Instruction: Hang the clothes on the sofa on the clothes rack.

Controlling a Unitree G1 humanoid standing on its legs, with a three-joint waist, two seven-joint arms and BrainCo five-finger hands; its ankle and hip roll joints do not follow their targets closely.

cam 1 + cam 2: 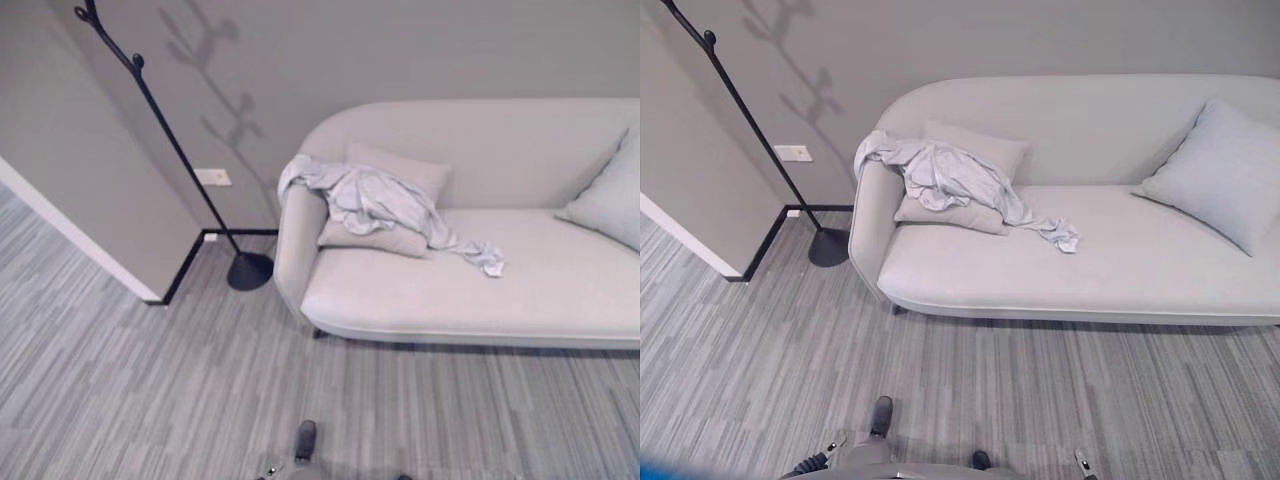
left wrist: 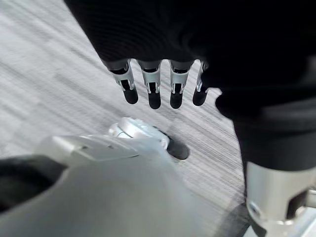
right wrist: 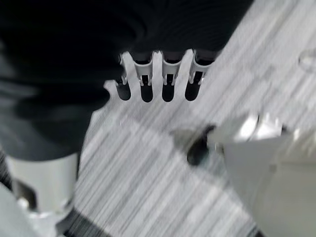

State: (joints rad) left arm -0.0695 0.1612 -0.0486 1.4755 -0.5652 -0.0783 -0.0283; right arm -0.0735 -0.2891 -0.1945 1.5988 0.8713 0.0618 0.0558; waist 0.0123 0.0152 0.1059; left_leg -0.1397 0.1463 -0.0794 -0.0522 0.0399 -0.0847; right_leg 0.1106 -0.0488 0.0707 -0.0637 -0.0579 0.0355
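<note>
left hand [image 2: 163, 84] empty; clothes [image 1: 372, 200] draped on sofa [image 1: 480, 290].

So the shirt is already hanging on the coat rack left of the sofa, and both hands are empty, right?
Not quite. The shirt is draped over the sofa arm and a cushion, as the right eye view shows. The coat rack does stand left of the sofa, bare. The left hand and right hand hold nothing.
</note>
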